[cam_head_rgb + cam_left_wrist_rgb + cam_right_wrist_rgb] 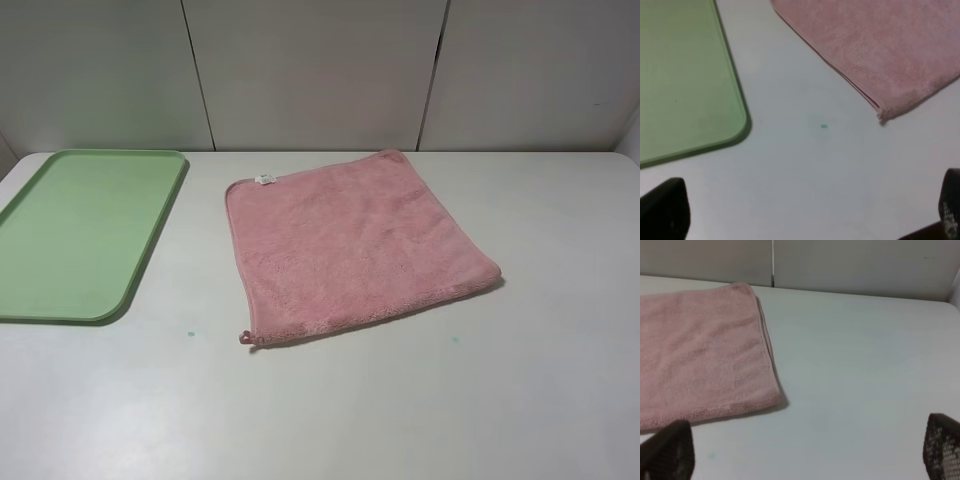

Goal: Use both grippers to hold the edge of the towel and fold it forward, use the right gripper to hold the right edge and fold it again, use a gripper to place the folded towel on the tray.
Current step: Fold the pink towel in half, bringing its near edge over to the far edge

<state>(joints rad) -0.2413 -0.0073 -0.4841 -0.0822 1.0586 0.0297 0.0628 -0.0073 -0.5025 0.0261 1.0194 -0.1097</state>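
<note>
Overhead, labels: a small white tag (264,180) is sitting on the far hem (330,167) of the towel (355,245), near its far-left corner; any print on it is too small to read.
Overhead, towel: it is lying flat and folded double on the white table (400,410), slightly askew, with a corner loop (246,338) sticking out at the near-left corner.
Overhead, tray: the light-green tray (80,230) is lying left of the towel, apart from it, with bare table between them.
Overhead, marks: a tiny green speck (190,333) is showing on the table just left of the loop.
Left wrist, tool: the left gripper (807,212) is hanging over bare table, its black fingers (665,212) standing wide apart at opposite edges of the picture, holding and touching nothing.
Left wrist, surroundings: the towel (880,45) is showing its loop corner, the tray (685,75) is showing a rounded corner, and the green speck (824,126) is lying between them.
Left wrist, extra detail: the hem (840,72) is reading as a flatter, darker strip.
Right wrist, tool: the right gripper (805,450) is also gaping wide, empty, over bare table; one of its fingers (942,447) is showing a mesh-like pad.
Right wrist, towel: the towel (700,350) is showing its right hem (766,337) and near-right corner, close to one finger but not touching it.
Across views: the fingers are appearing in the wrist views only, the tag overhead only, and the tray overhead and at the left wrist only.
</note>
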